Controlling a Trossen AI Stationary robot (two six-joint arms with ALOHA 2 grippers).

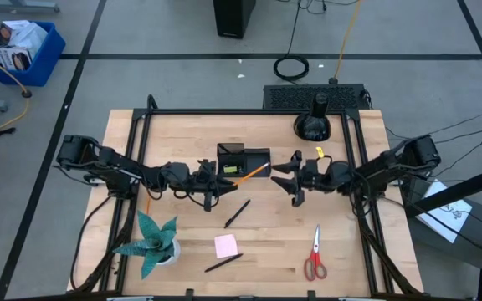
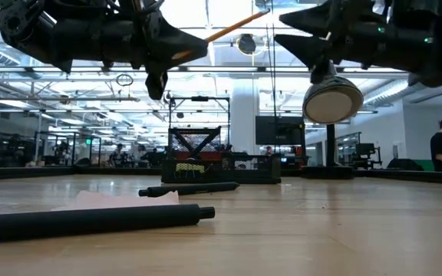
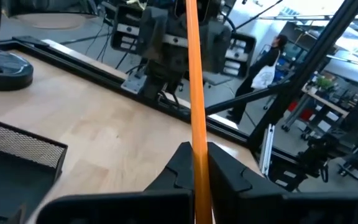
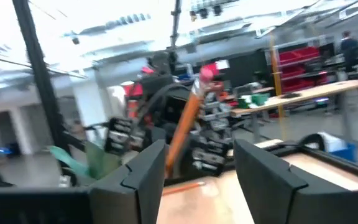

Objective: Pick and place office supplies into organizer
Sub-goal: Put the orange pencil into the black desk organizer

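The left gripper [image 1: 222,183] is pinched tight on an orange pencil [image 1: 249,173], held in the air just near of the black mesh organizer [image 1: 243,159] at mid-table. The pencil slants from the fingers toward the right and far side, its free end over or beside the organizer's near right corner; from above I cannot tell which. In the left wrist view the shaft runs straight out between the pressed-together fingers [image 3: 225,171].

The right gripper [image 1: 291,179] hangs just right of the organizer with its jaws spread and nothing between them. In its wrist view the pencil's pink eraser end shows beyond the fingers [image 4: 145,168], so the two tools face each other closely.

Likely trouble from here: the pencil is long and gripped near one end, so it may swing or slip if lowered at this slant and catch the mesh rim rather than drop into a compartment. The two grippers are also near enough that a careless move could knock them together, or knock the pencil.

Still loose on the table: two black pens [image 1: 237,213], a pink sticky-note pad [image 1: 226,245] and red-handled scissors [image 1: 315,255].
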